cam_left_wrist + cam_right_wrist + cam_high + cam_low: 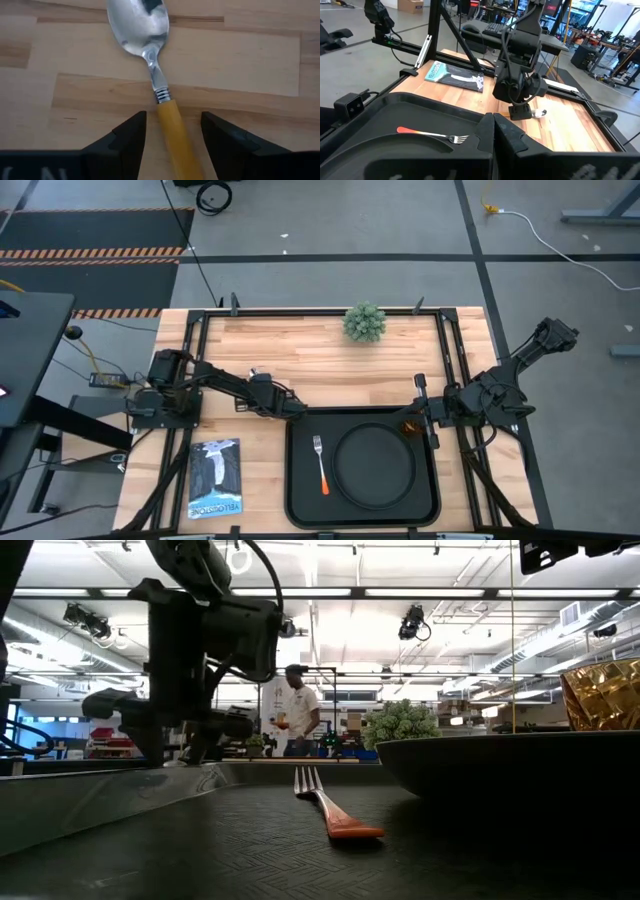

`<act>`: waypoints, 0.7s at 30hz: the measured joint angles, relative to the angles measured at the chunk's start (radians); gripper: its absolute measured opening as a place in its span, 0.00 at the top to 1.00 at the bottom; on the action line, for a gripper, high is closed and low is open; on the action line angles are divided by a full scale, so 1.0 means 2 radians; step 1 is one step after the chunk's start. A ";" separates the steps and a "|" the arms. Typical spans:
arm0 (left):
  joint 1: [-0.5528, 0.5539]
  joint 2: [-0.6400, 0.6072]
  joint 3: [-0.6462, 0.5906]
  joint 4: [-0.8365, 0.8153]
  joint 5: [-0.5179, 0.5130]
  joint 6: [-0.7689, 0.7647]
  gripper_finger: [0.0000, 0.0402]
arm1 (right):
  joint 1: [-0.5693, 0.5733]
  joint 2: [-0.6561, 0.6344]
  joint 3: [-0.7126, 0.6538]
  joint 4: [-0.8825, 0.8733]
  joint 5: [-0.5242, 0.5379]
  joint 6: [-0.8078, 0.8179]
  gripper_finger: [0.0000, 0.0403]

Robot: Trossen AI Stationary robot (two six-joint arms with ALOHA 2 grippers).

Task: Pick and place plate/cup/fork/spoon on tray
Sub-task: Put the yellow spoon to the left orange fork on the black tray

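Observation:
The spoon (150, 50), silver bowl and orange handle, lies flat on the wooden table just beyond the black tray's (300, 492) far left corner. My left gripper (174, 132) is low over it and open, one finger on each side of the handle with a gap on both sides. It also shows in the high view (296, 411). The round black plate (375, 463) and the fork (320, 463) lie on the tray. The amber cup (409, 424) stands at the tray's far right corner. My right gripper (493, 142) is high above the cup, shut and empty.
A small green plant (364, 322) stands at the table's far edge. A dark booklet (214, 478) lies on the table left of the tray. Black frame rails run along the table's sides. A person (297, 710) stands far off in the room.

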 joint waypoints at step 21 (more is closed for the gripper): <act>0.002 -0.002 0.001 0.005 0.037 0.179 0.81 | 0.000 0.000 0.000 0.000 -0.002 0.000 0.98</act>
